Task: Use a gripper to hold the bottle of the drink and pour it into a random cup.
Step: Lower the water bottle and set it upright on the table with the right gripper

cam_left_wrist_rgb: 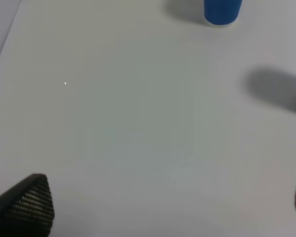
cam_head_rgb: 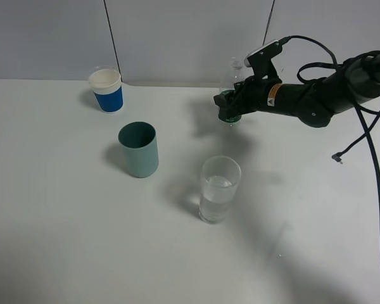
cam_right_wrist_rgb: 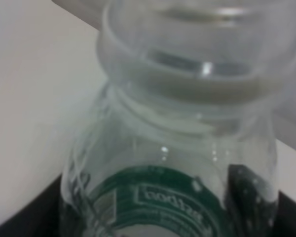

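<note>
Exterior high: right hand (cam_head_rgb: 231,107) around bottle (cam_head_rgb: 233,85), upright near the bench's (cam_head_rgb: 63,240) far edge, well beyond filled cup (cam_head_rgb: 220,189). Release straight, withdraw without tipping; grip firmness unclear.

A: Where is the right arm?

B: It reaches in from the right of the high view, held above the table, cables trailing, and its end effector (cam_head_rgb: 230,109) points left with dark fingers (cam_right_wrist_rgb: 246,197) on both sides of a bottle.

A: And the left end effector (cam_left_wrist_rgb: 163,207)?

B: Its fingertips (cam_left_wrist_rgb: 32,202) stand wide apart, empty.
</note>
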Motion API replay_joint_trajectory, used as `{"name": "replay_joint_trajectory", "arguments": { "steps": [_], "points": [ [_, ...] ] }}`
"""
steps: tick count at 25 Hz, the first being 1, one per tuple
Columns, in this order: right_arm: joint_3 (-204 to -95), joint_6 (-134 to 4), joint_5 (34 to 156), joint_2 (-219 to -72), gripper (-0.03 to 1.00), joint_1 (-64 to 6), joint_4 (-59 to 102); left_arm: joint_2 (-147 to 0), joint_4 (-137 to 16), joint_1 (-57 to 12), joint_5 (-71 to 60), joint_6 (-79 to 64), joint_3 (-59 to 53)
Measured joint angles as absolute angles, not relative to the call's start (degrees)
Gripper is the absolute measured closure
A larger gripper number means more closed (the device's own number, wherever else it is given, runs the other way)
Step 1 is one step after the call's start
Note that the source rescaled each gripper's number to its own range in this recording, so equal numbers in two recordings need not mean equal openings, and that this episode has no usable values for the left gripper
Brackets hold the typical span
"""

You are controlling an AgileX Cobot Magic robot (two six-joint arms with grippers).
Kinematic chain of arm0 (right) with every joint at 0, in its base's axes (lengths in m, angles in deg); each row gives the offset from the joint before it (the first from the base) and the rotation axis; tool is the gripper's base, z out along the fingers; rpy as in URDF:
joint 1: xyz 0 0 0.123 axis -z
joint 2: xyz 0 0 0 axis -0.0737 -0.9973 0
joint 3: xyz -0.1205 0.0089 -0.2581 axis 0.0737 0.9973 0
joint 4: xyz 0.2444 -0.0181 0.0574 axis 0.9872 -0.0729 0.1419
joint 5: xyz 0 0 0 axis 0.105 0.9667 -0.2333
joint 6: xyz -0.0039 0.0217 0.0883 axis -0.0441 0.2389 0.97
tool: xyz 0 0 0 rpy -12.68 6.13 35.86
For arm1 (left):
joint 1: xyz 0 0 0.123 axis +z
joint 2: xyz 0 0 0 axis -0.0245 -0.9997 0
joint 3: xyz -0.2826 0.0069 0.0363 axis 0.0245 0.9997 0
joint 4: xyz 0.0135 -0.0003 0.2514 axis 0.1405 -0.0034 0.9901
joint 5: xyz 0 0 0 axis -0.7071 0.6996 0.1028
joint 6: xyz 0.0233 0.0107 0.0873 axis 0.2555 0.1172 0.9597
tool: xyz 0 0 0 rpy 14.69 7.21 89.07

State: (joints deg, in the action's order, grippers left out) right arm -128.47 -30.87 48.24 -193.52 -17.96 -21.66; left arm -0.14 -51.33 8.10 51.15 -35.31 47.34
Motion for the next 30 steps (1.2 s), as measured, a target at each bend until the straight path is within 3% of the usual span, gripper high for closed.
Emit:
{"name": "replay_joint_trajectory", "arguments": {
  "steps": [2, 3, 6, 30],
  "points": [
    [-128.47, -30.87, 48.32, -193.72, 0.26, -17.96, -21.64, -0.14, -51.33, 8.1, 51.15, -35.31, 47.34],
    [-128.47, -30.87, 48.25, -193.72, 0.15, -17.96, -21.64, -0.14, -51.33, 8.1, 51.15, -35.31, 47.34],
    [-128.47, -30.87, 48.09, -193.96, 0.01, -17.96, -21.64, -0.14, -51.33, 8.1, 51.15, -35.31, 47.34],
    [-128.42, -23.89, 54.12, -184.85, -0.03, -18.45, -24.76, -0.14, -51.33, 8.1, 51.15, -35.31, 47.34]
  ]
}}
